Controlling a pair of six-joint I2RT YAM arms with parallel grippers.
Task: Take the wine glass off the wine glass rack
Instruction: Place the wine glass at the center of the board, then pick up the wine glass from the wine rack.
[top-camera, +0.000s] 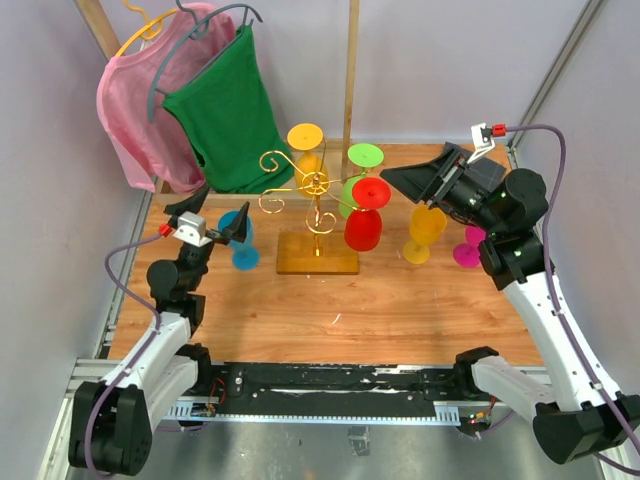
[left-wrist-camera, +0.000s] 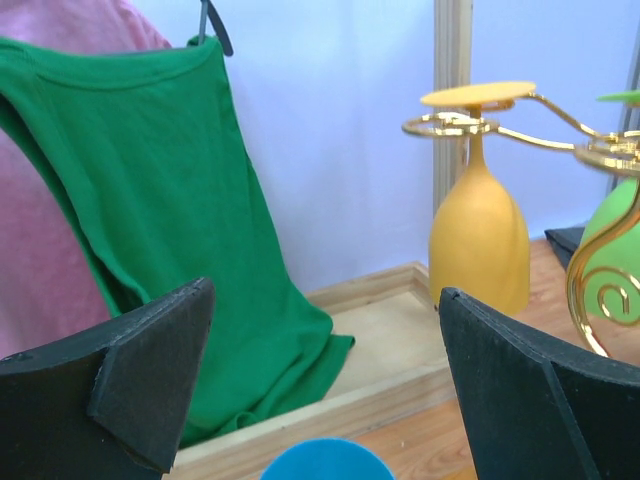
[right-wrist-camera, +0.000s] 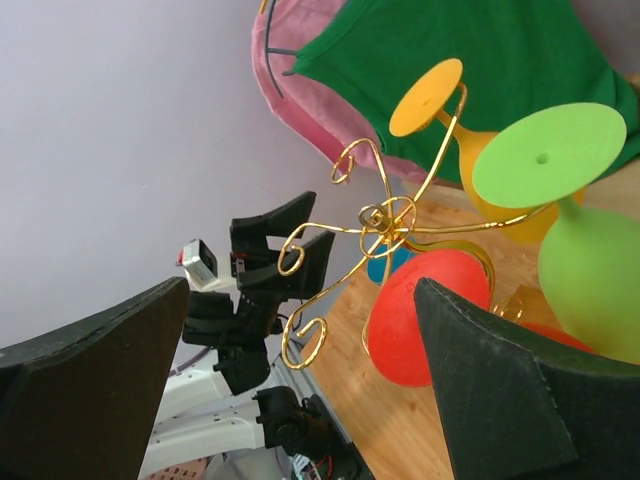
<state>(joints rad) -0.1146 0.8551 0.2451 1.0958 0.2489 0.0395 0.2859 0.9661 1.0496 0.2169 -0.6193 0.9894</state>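
The gold wire wine glass rack (top-camera: 314, 186) stands mid-table on a rectangular gold-coloured base (top-camera: 317, 254). Three wine glasses hang upside down from its arms: a yellow one (top-camera: 306, 142), a green one (top-camera: 360, 165) and a red one (top-camera: 364, 218). My right gripper (top-camera: 405, 178) hovers open just right of the rack, level with the hanging glasses; its view shows the rack's hub (right-wrist-camera: 385, 218), the red glass (right-wrist-camera: 415, 320) and the green glass (right-wrist-camera: 590, 270). My left gripper (top-camera: 212, 218) is open and empty left of the rack, above a blue glass (left-wrist-camera: 328, 462).
A blue glass (top-camera: 240, 242), a yellow glass (top-camera: 425, 232) and a magenta glass (top-camera: 468, 246) stand on the table. A wooden clothes frame (top-camera: 350, 70) at the back holds a pink shirt (top-camera: 130, 100) and a green shirt (top-camera: 225, 115). Walls close both sides.
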